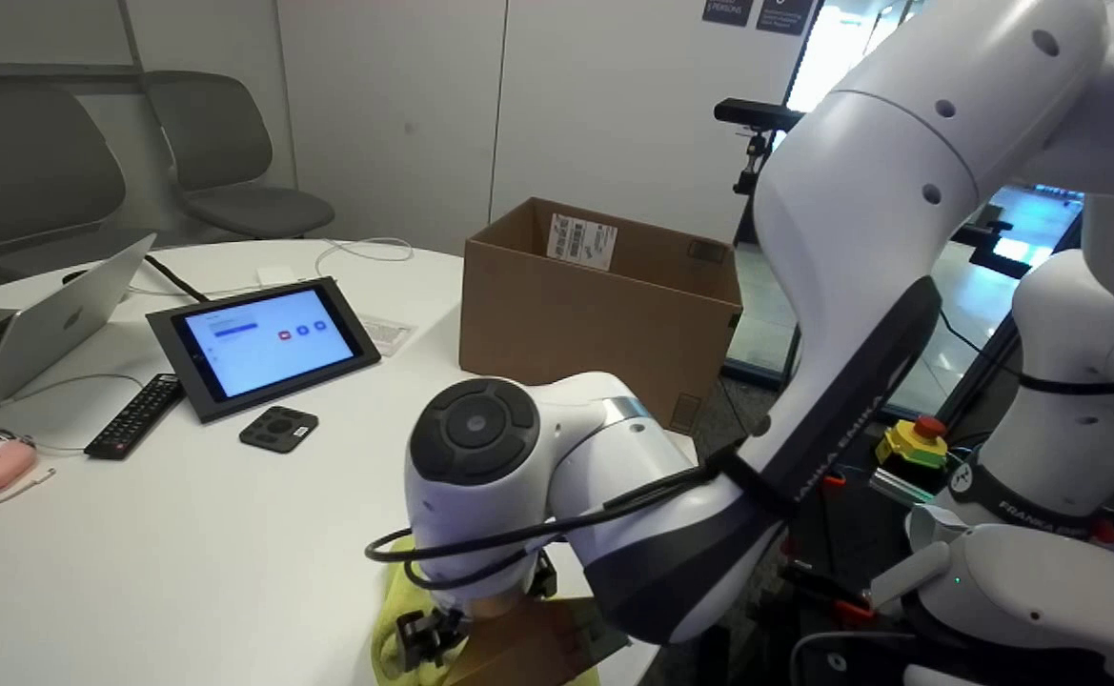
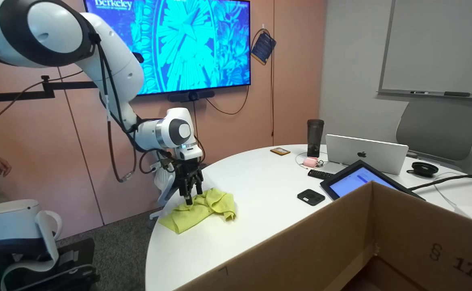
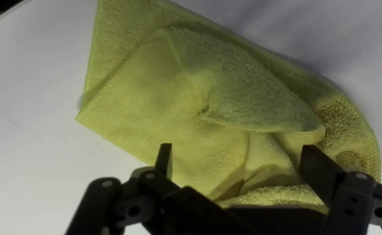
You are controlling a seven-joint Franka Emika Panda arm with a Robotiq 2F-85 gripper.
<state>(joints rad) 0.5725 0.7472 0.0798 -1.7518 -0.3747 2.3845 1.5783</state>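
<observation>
Okay, jaws stand wide over the rumpled yellow-green cloth [image 3: 210, 137], contact unclear. Cloth lies partly folded on white counter [image 2: 260, 194].

Fuzzy terry cloth [image 3: 249, 85], smooth tabletop [image 1: 232, 553], matt cardboard box [image 1: 585, 314].
</observation>
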